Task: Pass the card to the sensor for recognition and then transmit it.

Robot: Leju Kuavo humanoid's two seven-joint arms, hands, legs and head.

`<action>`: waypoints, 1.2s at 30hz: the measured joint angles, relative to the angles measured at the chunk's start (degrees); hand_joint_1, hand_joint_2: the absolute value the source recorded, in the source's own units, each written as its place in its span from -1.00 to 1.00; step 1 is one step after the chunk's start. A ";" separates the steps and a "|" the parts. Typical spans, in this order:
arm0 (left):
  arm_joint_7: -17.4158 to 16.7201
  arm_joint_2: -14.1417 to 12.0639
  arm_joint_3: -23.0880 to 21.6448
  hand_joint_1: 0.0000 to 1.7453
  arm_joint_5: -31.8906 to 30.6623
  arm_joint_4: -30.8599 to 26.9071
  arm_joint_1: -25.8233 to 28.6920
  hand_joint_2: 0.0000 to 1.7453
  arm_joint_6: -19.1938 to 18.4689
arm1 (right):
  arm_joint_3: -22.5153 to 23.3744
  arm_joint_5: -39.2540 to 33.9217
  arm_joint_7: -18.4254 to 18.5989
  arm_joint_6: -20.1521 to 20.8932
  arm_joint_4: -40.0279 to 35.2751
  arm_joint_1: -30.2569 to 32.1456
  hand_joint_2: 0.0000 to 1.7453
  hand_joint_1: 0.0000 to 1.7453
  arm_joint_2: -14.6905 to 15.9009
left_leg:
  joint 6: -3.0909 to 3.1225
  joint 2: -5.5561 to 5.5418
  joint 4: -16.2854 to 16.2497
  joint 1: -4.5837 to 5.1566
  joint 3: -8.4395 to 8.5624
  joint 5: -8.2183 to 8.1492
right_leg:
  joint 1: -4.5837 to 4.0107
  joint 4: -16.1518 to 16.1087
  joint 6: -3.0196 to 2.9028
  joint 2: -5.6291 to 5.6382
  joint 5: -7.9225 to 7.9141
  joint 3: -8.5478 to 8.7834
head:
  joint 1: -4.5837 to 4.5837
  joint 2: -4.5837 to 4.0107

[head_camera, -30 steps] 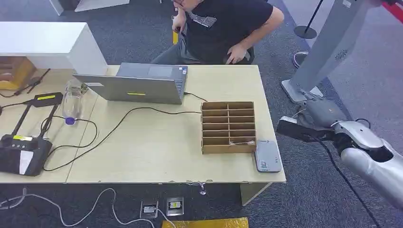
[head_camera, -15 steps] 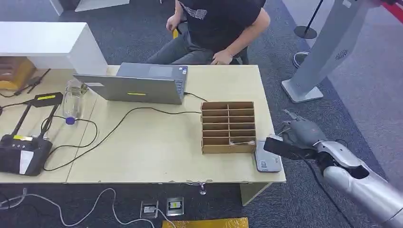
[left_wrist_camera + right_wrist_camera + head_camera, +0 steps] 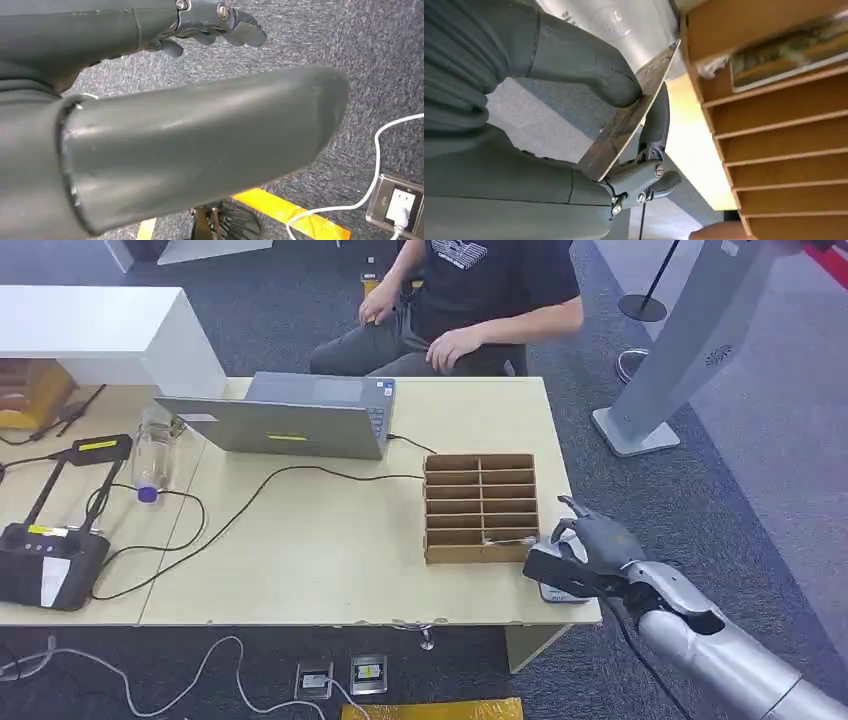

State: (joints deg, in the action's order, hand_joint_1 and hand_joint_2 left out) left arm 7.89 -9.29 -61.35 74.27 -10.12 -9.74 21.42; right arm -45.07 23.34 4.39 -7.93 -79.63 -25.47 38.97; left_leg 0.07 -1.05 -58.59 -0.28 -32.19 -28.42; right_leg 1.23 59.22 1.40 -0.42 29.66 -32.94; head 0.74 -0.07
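Note:
My right hand [image 3: 597,544] pinches a dark card [image 3: 553,569] between thumb and finger, held tilted just over the grey sensor [image 3: 562,594] at the table's front right corner. Most of the sensor lies hidden under the card and hand. In the right wrist view the card [image 3: 629,120] sits edge-on in the thumb's grip, with the pale sensor surface [image 3: 624,25] behind it and the wooden slotted rack [image 3: 774,125] beside it. My left hand [image 3: 150,125] hangs over the carpet, fingers apart and holding nothing.
The wooden rack [image 3: 480,506] stands just left of the sensor. A laptop [image 3: 300,418], a cable, a clear bottle [image 3: 152,455] and a black device [image 3: 45,562] occupy the table. A person [image 3: 480,300] sits behind it. A white stand [image 3: 680,350] rises at right.
My right hand has carried the card left and toward the table's front, from beside the table to over the sensor. The person behind the table has shifted position.

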 joint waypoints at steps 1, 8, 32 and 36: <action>-0.02 0.00 0.00 -1.00 0.02 0.00 0.00 -1.00 0.07 | 0.02 0.15 -0.13 -0.02 0.20 0.21 1.00 1.00 -0.22 | 0.00 0.00 0.00 0.00 0.00 0.00 | 0.00 0.00 0.00 0.00 0.00 0.01 | 0.00 0.00; -0.22 0.07 0.00 -1.00 0.18 0.00 0.00 -1.00 0.22 | 0.68 0.81 -0.18 -1.40 1.99 3.02 1.00 1.00 -2.52 | 0.00 0.00 0.00 0.00 0.01 0.00 | 0.00 0.00 0.00 -0.01 0.00 0.00 | 0.00 0.00; -0.44 0.00 0.00 -1.00 0.26 0.00 0.03 -1.00 0.83 | 4.68 -0.33 -0.66 -4.42 3.59 7.65 1.00 1.00 -4.29 | -0.02 0.18 0.00 0.00 0.17 -0.02 | 0.00 -0.02 -0.03 0.22 -0.01 0.06 | -0.02 0.00; -0.44 0.00 0.00 -1.00 0.42 0.00 0.03 -1.00 0.92 | 5.25 -0.52 -0.96 -4.72 3.91 7.87 1.00 1.00 -3.83 | -0.02 0.21 0.00 0.00 0.17 -0.02 | 0.00 -0.02 -0.03 0.27 -0.02 0.06 | 0.00 0.00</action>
State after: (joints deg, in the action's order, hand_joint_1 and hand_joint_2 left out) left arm 7.45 -9.29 -61.35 74.69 -10.12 -9.71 22.34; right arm -39.82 22.82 3.43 -12.66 -75.71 -17.60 35.15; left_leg 0.05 -0.85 -58.59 -0.28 -32.01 -28.44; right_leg 1.23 59.20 1.36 -0.15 29.65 -32.88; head 0.74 -0.07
